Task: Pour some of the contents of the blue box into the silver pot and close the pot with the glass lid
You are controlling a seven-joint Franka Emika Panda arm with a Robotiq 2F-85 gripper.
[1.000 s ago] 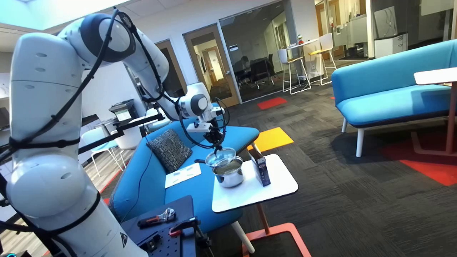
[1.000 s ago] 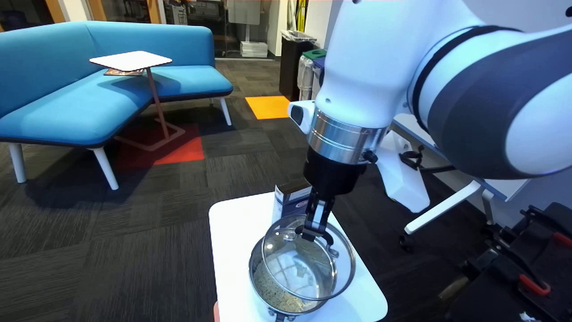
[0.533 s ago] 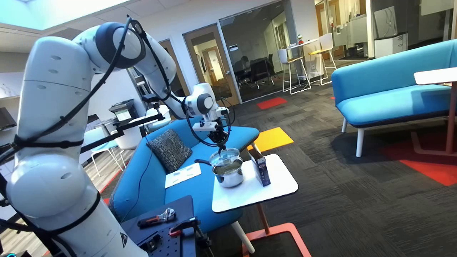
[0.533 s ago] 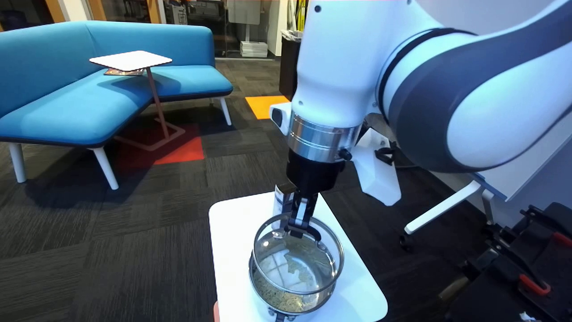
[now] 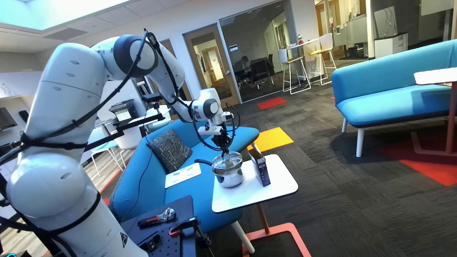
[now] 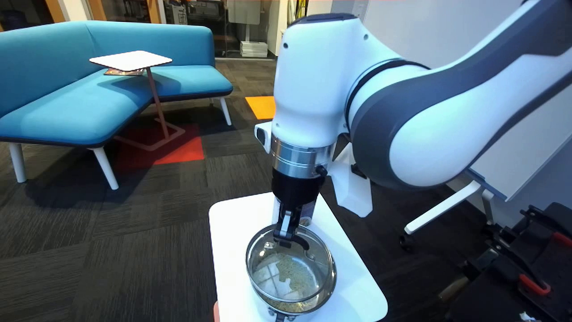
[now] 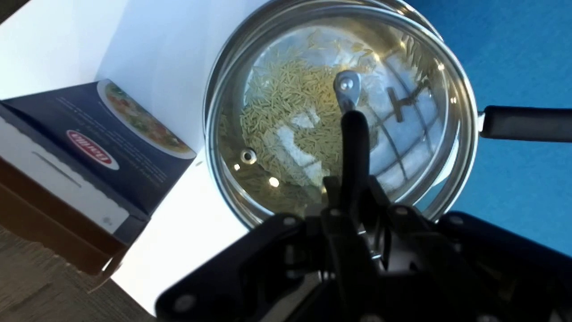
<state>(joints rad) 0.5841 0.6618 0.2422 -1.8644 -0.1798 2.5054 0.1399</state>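
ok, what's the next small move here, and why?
I'd probably ease the lid down onto the pot: the fingers hold the lid's handle, and the wrist view shows the pot's rim past the lid's edge, so it looks unseated.

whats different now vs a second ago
The gripper has carried the glass lid right and down in an exterior view, bringing it more squarely over the silver pot; whether it touches is unclear. Nothing was grabbed or released: the grip on the lid's handle held. Pot and blue box stayed put.
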